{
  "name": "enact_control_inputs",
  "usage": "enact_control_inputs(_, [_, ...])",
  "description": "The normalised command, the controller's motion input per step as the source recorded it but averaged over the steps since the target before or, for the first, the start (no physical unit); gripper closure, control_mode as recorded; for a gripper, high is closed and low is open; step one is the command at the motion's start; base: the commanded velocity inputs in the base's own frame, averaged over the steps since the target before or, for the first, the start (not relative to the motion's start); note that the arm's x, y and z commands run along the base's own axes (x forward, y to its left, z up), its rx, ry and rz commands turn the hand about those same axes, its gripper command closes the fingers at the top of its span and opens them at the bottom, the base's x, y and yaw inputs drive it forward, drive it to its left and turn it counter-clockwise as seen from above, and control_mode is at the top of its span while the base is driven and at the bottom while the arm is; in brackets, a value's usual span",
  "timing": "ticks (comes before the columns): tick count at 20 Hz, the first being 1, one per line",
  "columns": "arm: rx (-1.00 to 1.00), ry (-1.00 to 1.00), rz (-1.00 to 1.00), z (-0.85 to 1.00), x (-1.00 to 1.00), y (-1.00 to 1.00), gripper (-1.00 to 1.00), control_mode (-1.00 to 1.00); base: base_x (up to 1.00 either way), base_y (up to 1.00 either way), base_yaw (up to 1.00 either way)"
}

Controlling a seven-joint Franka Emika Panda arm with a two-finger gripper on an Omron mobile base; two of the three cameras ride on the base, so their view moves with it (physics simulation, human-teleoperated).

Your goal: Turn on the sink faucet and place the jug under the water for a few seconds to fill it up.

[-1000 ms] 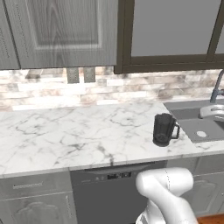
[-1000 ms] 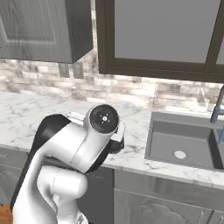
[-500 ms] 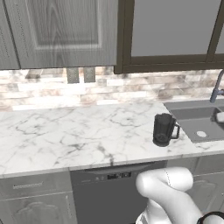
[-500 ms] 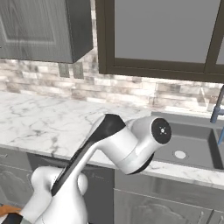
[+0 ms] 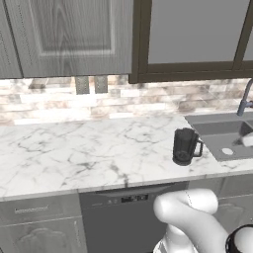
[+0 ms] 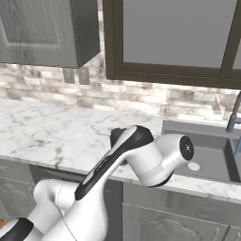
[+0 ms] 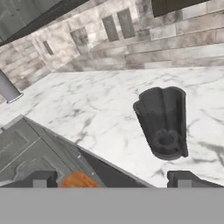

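Hand view: jug (image 7: 164,122) at 2 o'clock on counter (image 7: 100,113), gripper (image 7: 111,178) spread, empty; faucet (image 5: 244,97) running, filling not begun.

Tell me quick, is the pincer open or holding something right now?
Pincer: open, holding nothing; the dark grey-black cylindrical jug stands apart on the white marble counter.

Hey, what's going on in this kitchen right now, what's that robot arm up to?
A white robot arm is working toward a dark jug that stands upright on the marble counter, just left of the sink. Its claw is open and empty, looking down at the jug from the sink side without touching it. The faucet stands at the back of the sink, and a thin blue stream seems to run below it. The jug has not been picked up.
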Motion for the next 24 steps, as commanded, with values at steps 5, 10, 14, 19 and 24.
enact_control_inputs(5, [0.00,-0.09,0.09,-0.35,0.25,0.03,-1.00,-1.00,0.00,0.00,0.00])
enact_control_inputs(10, [0.00,-0.15,0.02,-0.35,0.31,0.00,-1.00,-1.00,0.00,0.00,0.00])
enact_control_inputs(14, [0.00,-0.16,0.00,-0.38,0.32,0.00,-1.00,-1.00,0.00,0.00,0.00])
enact_control_inputs(19, [0.00,-0.11,0.00,-0.41,0.30,0.03,-1.00,-1.00,0.00,0.00,0.00])
enact_control_inputs(24, [0.00,-0.03,0.02,-0.12,0.33,0.00,-1.00,-1.00,0.00,0.00,0.00])
